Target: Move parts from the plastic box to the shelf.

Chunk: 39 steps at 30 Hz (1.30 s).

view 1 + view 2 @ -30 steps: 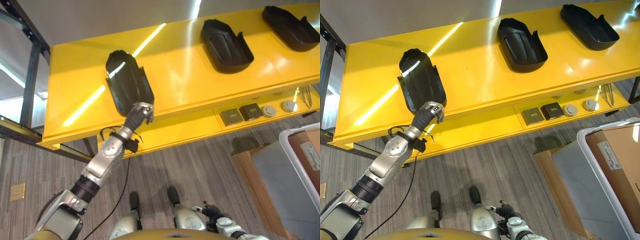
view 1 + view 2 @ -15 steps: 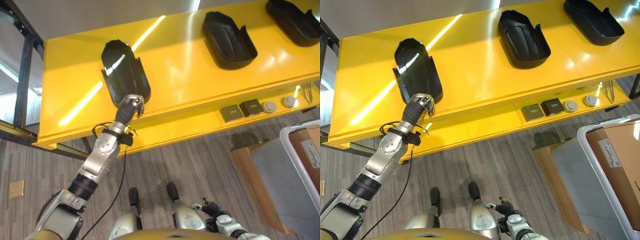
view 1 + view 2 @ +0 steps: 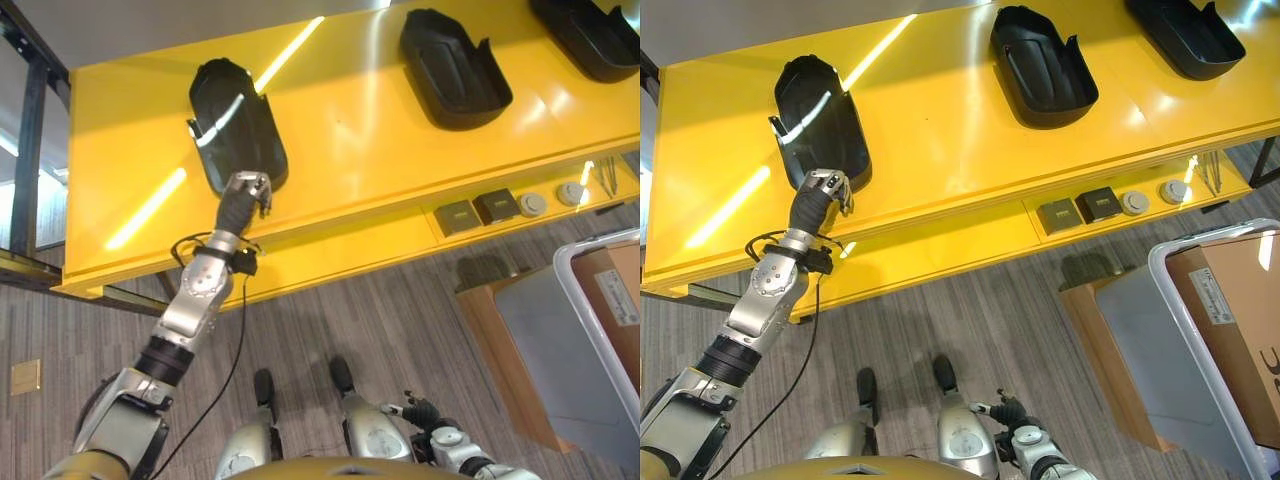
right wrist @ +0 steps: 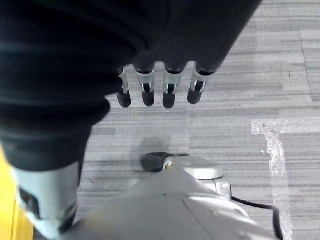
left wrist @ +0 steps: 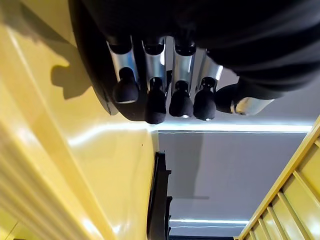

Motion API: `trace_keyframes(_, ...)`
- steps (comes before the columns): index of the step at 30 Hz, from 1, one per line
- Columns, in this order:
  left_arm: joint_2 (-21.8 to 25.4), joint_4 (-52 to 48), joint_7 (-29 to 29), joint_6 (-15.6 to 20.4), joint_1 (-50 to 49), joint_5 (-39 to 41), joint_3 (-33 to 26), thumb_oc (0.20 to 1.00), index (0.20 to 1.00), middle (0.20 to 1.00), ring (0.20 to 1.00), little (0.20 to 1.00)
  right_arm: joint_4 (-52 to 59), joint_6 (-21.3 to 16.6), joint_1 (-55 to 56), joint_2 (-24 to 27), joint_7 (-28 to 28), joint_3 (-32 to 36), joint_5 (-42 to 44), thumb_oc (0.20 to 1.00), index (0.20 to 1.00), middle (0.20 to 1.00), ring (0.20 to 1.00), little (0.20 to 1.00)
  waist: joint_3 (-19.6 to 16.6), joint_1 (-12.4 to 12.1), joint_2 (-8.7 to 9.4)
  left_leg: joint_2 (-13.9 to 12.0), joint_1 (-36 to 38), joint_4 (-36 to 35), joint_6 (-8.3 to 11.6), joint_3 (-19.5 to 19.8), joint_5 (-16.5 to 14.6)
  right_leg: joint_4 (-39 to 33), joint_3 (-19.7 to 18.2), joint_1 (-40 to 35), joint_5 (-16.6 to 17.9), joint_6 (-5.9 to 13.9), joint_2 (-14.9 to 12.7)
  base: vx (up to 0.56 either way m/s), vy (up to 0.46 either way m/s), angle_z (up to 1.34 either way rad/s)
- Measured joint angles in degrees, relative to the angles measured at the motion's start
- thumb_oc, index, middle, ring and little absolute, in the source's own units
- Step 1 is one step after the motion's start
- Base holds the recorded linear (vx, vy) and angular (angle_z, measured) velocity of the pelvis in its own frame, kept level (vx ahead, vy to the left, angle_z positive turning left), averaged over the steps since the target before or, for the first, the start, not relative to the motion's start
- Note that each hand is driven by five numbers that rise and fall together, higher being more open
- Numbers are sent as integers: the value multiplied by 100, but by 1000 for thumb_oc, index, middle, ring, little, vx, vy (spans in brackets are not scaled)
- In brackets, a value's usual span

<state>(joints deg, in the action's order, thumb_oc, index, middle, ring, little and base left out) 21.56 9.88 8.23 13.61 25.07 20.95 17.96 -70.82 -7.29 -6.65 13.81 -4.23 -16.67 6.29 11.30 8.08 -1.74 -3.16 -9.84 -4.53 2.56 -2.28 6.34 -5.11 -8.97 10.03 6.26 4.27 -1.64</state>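
Observation:
A long black plastic part lies on the yellow shelf near its left end. My left hand reaches up to the part's near end, fingers roughly straight, their tips against the part's rim; it is closed and holds nothing. Two more black parts lie further right on the same shelf. My right hand hangs low over the floor beside my body, fingers straight and empty. The white-rimmed plastic box stands at the lower right.
A brown carton sits in the plastic box. The lower yellow shelf holds small dark boxes and round discs. A dark metal frame stands left of the shelf. Grey striped floor lies below.
My left hand has moved left and further over the shelf, and the black part at its fingertips has slid the same way, away from the other two parts. The camera view shifted slightly.

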Motion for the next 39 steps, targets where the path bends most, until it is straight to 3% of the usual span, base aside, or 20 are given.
trace_keyframes(13,45,373,376,-75,-2,-210,-233,200,200,200,200,200,-2,-7,0,2,1,3,1,1000,1000,1000,1000,1000,31,-1,54,-17,2,0,10,-3,7,0,14,-5,7,-9,14,0,0,0)
trace_keyframes(25,54,581,379,-116,97,-316,-231,200,200,200,200,200,1,7,3,4,7,54,8,1000,1000,1000,1000,1000,27,27,60,-19,78,0,9,-5,10,20,22,-88,24,-14,15,4,1,0)
trace_keyframes(31,24,-1229,-37,-47,-1323,-298,-514,200,200,200,200,200,-58,36,108,-19,17,345,16,1000,1000,1000,1000,1000,-1,-70,82,-24,629,-3,7,92,-99,-1,151,-703,-114,-31,12,58,-3,10)
trace_keyframes(33,24,-1606,-162,56,-1878,-301,-571,200,200,200,200,200,-220,72,227,-66,17,347,15,1000,1000,1000,1000,1000,-263,-273,121,-25,713,-8,-2,217,-177,0,252,-833,-218,-58,15,40,-16,26)
trace_keyframes(35,32,-1670,-244,149,-2354,-344,-608,200,200,200,200,200,-253,132,260,-128,8,373,13,1000,1000,1000,1000,1000,-435,-453,148,-21,770,-4,-2,310,-176,21,369,-959,-227,-68,14,11,-9,23)
trace_keyframes(37,124,-1532,-260,187,-2869,-502,-564,200,200,200,200,200,-439,203,315,-181,-6,393,13,1000,1000,1000,1000,1000,-532,-457,204,-9,941,-2,31,355,-163,-1,382,-1112,-250,-57,4,-13,-9,19)
trace_keyframes(38,183,-1446,-264,148,-3006,-546,-523,495,495,495,495,495,-438,200,332,-197,-10,390,13,1000,1000,1000,1000,1000,-580,-499,215,-4,964,-2,24,394,-184,-2,404,-1162,-308,-69,2,-33,-8,23)
trace_keyframes(39,448,-983,-235,146,-3116,-1005,-413,708,708,708,708,708,-443,218,217,-235,-23,391,14,1000,1000,1000,1000,1000,-675,-691,217,-3,981,-2,2,466,-202,1,493,-1230,-312,-87,3,-24,3,23)
